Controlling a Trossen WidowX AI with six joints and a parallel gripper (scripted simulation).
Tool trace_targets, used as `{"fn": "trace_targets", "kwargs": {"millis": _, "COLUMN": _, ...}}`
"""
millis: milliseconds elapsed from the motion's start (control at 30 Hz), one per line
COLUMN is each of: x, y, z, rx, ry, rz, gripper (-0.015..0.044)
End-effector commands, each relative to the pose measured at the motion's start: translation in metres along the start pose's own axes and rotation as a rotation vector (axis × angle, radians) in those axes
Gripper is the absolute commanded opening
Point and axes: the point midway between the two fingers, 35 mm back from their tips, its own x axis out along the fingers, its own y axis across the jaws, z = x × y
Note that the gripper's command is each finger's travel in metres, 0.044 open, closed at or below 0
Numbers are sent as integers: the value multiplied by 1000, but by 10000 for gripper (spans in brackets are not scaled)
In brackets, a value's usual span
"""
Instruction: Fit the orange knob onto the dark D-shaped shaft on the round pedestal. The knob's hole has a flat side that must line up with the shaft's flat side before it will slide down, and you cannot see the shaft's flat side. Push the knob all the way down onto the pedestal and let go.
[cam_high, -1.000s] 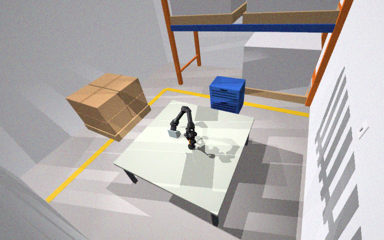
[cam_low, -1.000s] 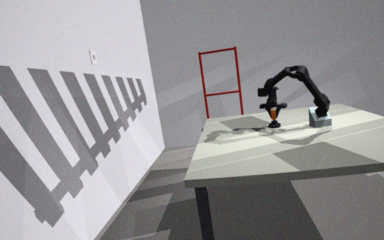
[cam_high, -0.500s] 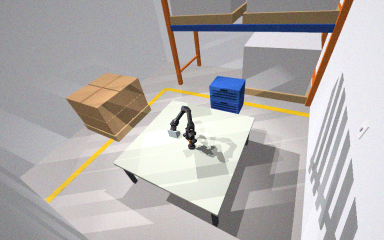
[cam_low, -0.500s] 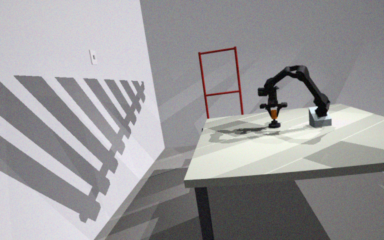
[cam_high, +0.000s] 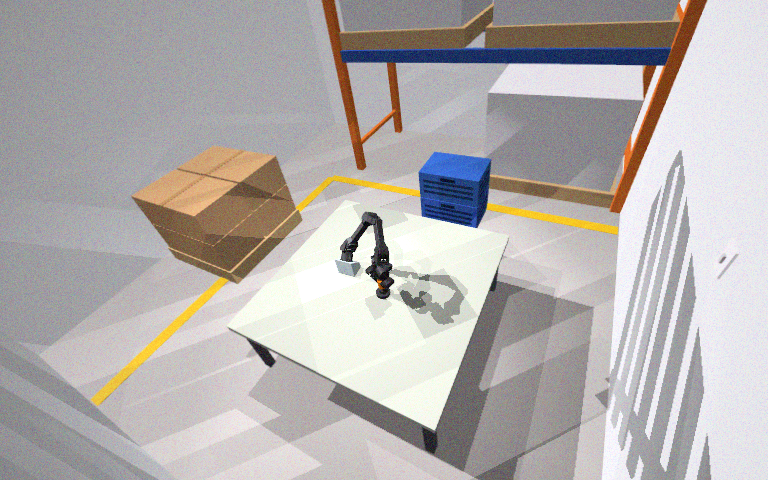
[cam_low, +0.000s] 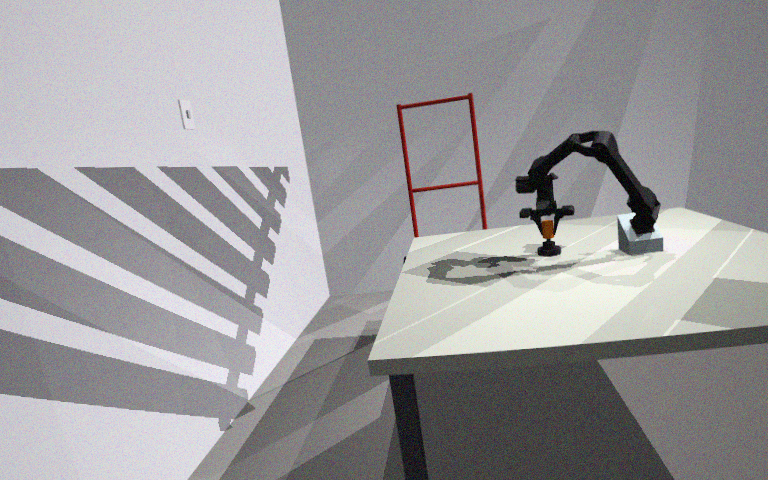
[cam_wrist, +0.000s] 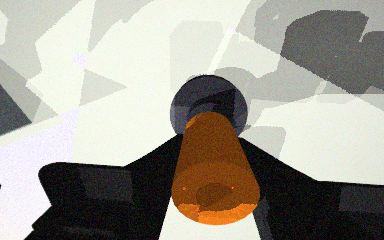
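The orange knob (cam_low: 547, 229) (cam_wrist: 210, 150) is upright between the fingers of my gripper (cam_low: 547, 230), which is shut on it. In the top view only a small part of the knob (cam_high: 380, 287) shows. The dark round pedestal (cam_high: 382, 294) (cam_low: 548, 250) (cam_wrist: 180, 112) stands on the table right below the knob. In the exterior view the knob's orange body stands above the pedestal's disc, with dark parts between them. The shaft is not plainly visible; the knob and fingers cover it, and I cannot tell how its flat side lies.
The arm's grey-blue base block (cam_high: 347, 267) (cam_low: 640, 242) stands on the pale table (cam_high: 339, 339) (cam_low: 481, 322). Behind the table are a blue crate stack (cam_high: 453, 189) and an orange rack post (cam_high: 348, 90). Cardboard boxes (cam_high: 215, 198) stand beside it. Shadows cross the table.
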Motion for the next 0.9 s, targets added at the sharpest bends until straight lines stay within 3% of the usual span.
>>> {"fn": "trace_targets", "kwargs": {"millis": 0, "x": -1, "y": 0, "z": 0, "rx": -5, "ry": -1, "rz": -2, "gripper": 0}}
{"fn": "trace_targets", "kwargs": {"millis": 200, "x": -5, "y": -1, "z": 1, "rx": -14, "ry": -1, "rz": -2, "gripper": 0}}
{"fn": "trace_targets", "kwargs": {"millis": 433, "x": -4, "y": -3, "z": 0, "rx": -215, "ry": 0, "rz": -2, "gripper": 0}}
{"fn": "trace_targets", "kwargs": {"millis": 867, "x": 0, "y": 0, "z": 0, "rx": -214, "ry": -1, "rz": -2, "gripper": 0}}
